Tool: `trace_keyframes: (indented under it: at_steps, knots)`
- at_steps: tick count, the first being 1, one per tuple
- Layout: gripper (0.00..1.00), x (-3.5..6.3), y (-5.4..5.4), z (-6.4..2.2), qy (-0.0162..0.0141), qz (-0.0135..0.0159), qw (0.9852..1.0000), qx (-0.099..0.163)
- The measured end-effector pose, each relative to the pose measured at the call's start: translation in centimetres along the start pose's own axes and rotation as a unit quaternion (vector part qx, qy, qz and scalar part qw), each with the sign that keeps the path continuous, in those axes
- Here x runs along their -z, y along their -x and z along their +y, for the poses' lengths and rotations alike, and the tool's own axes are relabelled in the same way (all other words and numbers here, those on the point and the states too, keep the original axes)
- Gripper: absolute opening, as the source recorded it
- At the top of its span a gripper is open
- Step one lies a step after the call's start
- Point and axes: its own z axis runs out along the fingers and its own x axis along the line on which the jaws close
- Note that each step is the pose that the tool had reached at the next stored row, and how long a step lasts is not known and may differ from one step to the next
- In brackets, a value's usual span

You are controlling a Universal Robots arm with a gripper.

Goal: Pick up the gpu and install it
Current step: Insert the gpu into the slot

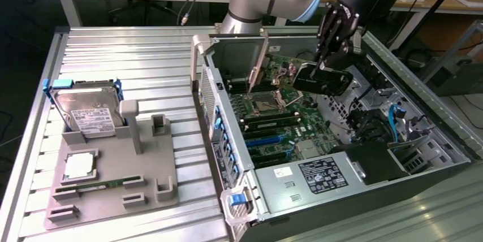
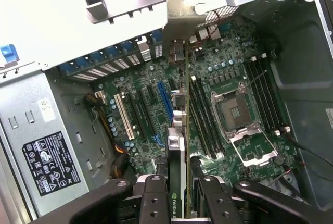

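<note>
The gpu point(image 1: 266, 71) is a thin black card with a silver end bracket. It hangs on edge above the motherboard point(image 1: 283, 123) inside the open computer case point(image 1: 422, 112). In the wrist view the gpu point(image 2: 183, 109) shows edge-on, its bracket near the case's rear slot openings, above the blue slot point(image 2: 165, 99). My gripper point(image 1: 326, 55) is shut on the card's far end, and in the wrist view the gripper point(image 2: 181, 199) has one black finger on each side of the card.
A grey fixture tray point(image 1: 151, 197) at the exterior view's left holds a hard drive point(image 1: 87, 109), a CPU point(image 1: 79, 165) and a green RAM stick point(image 1: 98, 185). The power supply point(image 1: 317, 175) fills the case's near end. The CPU socket point(image 2: 234, 112) stands open beside the card.
</note>
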Motion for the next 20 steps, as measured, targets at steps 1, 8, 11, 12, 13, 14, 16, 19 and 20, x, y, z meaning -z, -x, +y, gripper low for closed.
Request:
trace_keyframes:
  at_steps: [1, 8, 11, 12, 13, 14, 16, 19, 20]
  knots:
    - [0.27, 0.00, 0.00, 0.00, 0.0001, 0.0001, 1.0000, 0.003]
    - [0.27, 0.00, 0.00, 0.00, 0.0004, 0.0010, 0.9997, 0.024]
    - [0.27, 0.00, 0.00, 0.00, 0.0006, 0.0015, 0.9994, 0.035]
    - [0.27, 0.00, 0.00, 0.00, 0.0007, 0.0016, 0.9993, 0.038]
    - [0.27, 0.00, 0.00, 0.00, 0.0007, 0.0017, 0.9991, 0.041]
    - [0.27, 0.00, 0.00, 0.00, 0.0008, 0.0019, 0.9990, 0.044]
    - [0.27, 0.00, 0.00, 0.00, 0.0009, 0.0023, 0.9986, 0.054]
    - [0.27, 0.00, 0.00, 0.00, 0.0011, 0.0027, 0.9980, 0.064]
    - [0.27, 0.00, 0.00, 0.00, 0.0012, 0.0028, 0.9978, 0.067]
